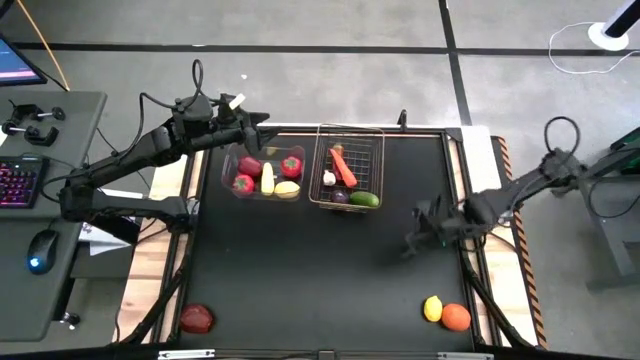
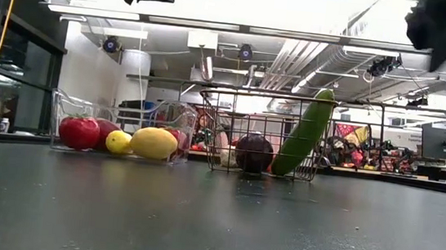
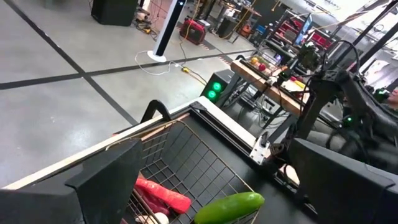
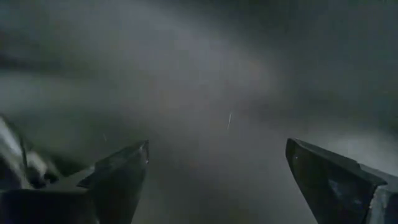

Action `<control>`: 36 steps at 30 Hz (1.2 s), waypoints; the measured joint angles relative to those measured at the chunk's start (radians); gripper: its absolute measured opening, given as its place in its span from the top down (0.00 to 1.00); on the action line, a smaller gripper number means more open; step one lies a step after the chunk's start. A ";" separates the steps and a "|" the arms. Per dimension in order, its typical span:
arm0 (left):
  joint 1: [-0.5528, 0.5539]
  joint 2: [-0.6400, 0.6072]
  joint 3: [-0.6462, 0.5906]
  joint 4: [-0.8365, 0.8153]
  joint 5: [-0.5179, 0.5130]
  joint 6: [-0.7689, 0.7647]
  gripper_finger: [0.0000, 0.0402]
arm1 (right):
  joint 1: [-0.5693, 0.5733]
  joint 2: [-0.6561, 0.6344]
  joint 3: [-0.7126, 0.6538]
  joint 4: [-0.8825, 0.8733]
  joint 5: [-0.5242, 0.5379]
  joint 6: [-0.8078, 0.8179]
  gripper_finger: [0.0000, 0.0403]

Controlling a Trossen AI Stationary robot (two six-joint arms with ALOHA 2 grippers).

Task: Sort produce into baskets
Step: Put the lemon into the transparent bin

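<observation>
The clear plastic bin (image 1: 264, 172) holds round red pieces (image 1: 243, 183), an oval yellow piece and a yellow banana (image 1: 267, 178). The copper wire basket (image 1: 349, 166) holds a carrot (image 1: 343, 166), garlic (image 1: 329, 178), an eggplant (image 1: 340, 196) and a cucumber (image 1: 364, 199), which leans on the basket's wall in the low view (image 2: 304, 133). A red apple (image 1: 197, 318), a lemon (image 1: 432, 308) and an orange (image 1: 456, 317) lie loose near the near edge. My left gripper (image 3: 217, 186) is open and empty above the bin's far side (image 1: 250, 125). My right gripper (image 4: 217, 168) (image 1: 420, 235) is open and empty above the table, right of the basket.
The black table (image 1: 320, 270) has bare room in its middle, between the baskets and the loose fruit. A desk with a keyboard (image 1: 20, 182) and a mouse (image 1: 38, 250) stands beyond the table's left edge. The table's frame posts run along both sides.
</observation>
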 joint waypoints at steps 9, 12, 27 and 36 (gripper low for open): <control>0.000 0.000 0.000 0.000 -0.008 0.000 0.02 | 0.136 0.108 -0.014 0.026 -0.102 0.161 0.09; 0.000 0.000 0.000 0.000 -0.008 0.000 0.02 | 0.153 0.119 -0.014 0.026 -0.103 0.186 0.09; 0.000 0.000 0.000 -0.002 -0.008 0.000 0.02 | 0.273 0.151 -0.012 0.107 -0.275 0.582 0.09; 0.000 0.000 0.000 -0.025 -0.007 0.000 0.02 | 0.318 0.309 -0.012 0.205 -0.489 0.694 0.09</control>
